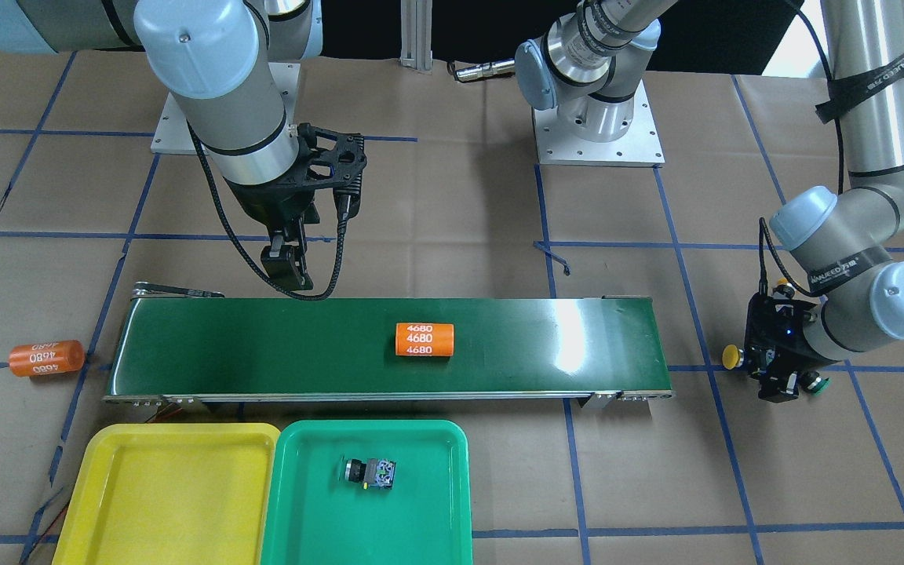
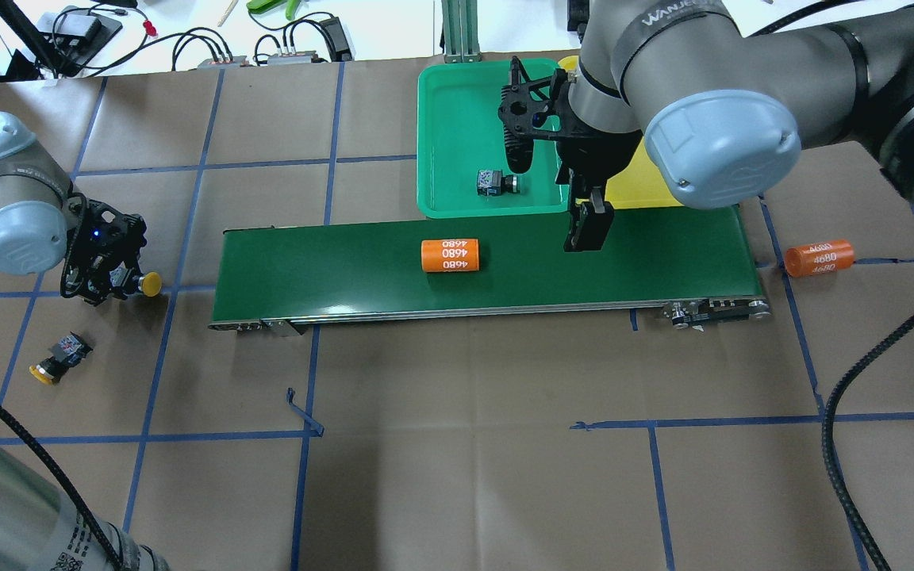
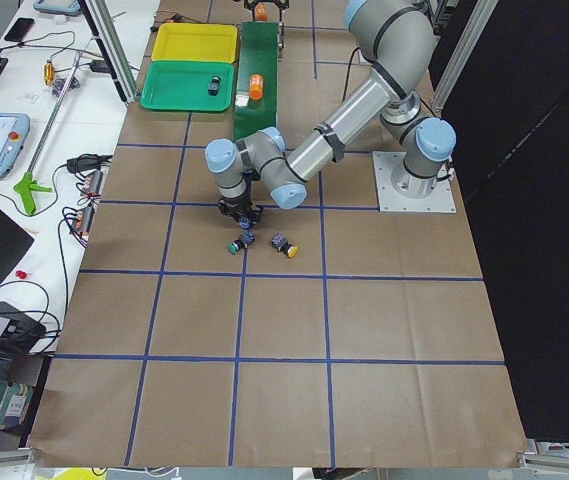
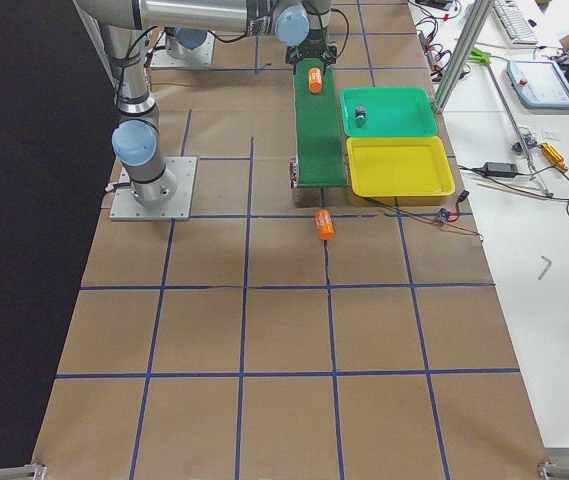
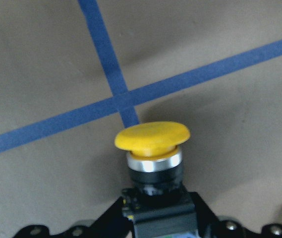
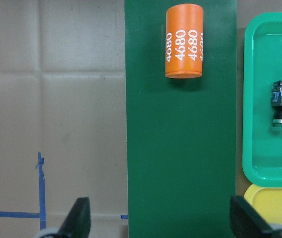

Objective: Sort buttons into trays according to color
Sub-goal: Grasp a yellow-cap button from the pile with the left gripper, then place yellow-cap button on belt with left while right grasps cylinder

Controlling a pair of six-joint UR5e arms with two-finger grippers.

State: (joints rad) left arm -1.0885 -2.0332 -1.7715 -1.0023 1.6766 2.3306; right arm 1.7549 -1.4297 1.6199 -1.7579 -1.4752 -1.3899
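My left gripper [image 2: 112, 266] is shut on a yellow-capped button [image 5: 152, 138] low over the table, its cap [image 1: 730, 357] pointing toward the belt. Close to that gripper, a green-capped button [image 1: 815, 382] and a second yellow button [image 2: 60, 358] lie on the paper. Another green button [image 1: 369, 473] lies on its side in the green tray [image 1: 421, 518]. The yellow tray [image 1: 169, 494] beside it has nothing in it. My right gripper [image 6: 163, 223] hangs open above the far end of the conveyor belt [image 2: 330, 262], holding nothing.
An orange cylinder marked 4680 [image 1: 424, 339] lies mid-belt, and another [image 1: 46, 358] rests on the paper past the belt's end on my right. Both trays sit side by side along the belt's far edge. Blue tape lines grid the brown table cover.
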